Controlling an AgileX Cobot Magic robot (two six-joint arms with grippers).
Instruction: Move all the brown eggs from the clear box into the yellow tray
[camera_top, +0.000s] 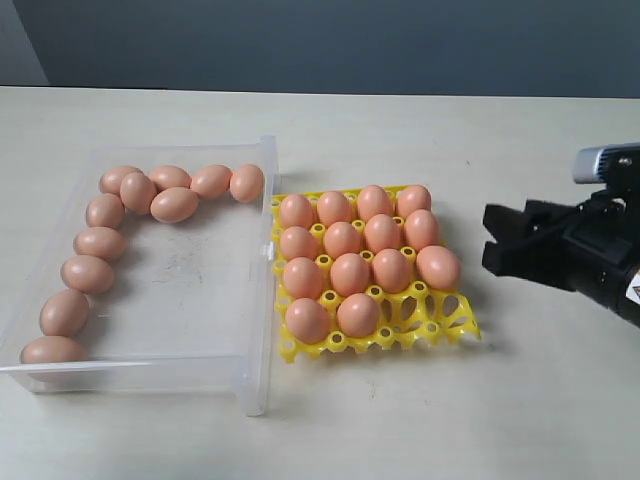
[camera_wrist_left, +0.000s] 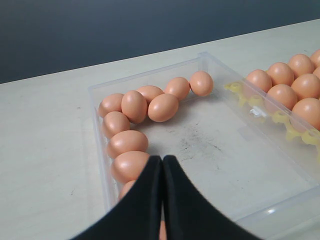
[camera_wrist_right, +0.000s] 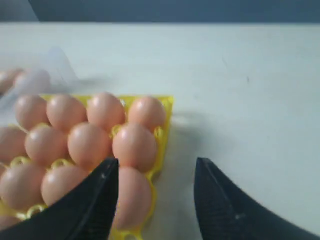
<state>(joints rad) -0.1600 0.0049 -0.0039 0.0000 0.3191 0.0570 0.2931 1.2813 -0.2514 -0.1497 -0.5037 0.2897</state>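
Note:
Several brown eggs (camera_top: 175, 204) line the left and far walls of the clear box (camera_top: 262, 300). The yellow tray (camera_top: 447, 327) beside it holds several more eggs (camera_top: 350, 272); two cups at its near right corner stand bare. My right gripper (camera_top: 487, 240) hovers open just right of the tray, holding nothing. In the right wrist view this gripper (camera_wrist_right: 156, 170) is open over the tray's edge (camera_wrist_right: 167, 117) and its eggs (camera_wrist_right: 134, 146). My left gripper (camera_wrist_left: 162, 159) is shut, empty, above the box's eggs (camera_wrist_left: 163, 107); the exterior view does not show it.
The pale tabletop (camera_top: 400, 130) runs back to a dark wall. The box floor (camera_wrist_left: 225, 150) is bare in its middle, with some dark scuffs. The tray (camera_wrist_left: 292, 131) touches the box's right wall.

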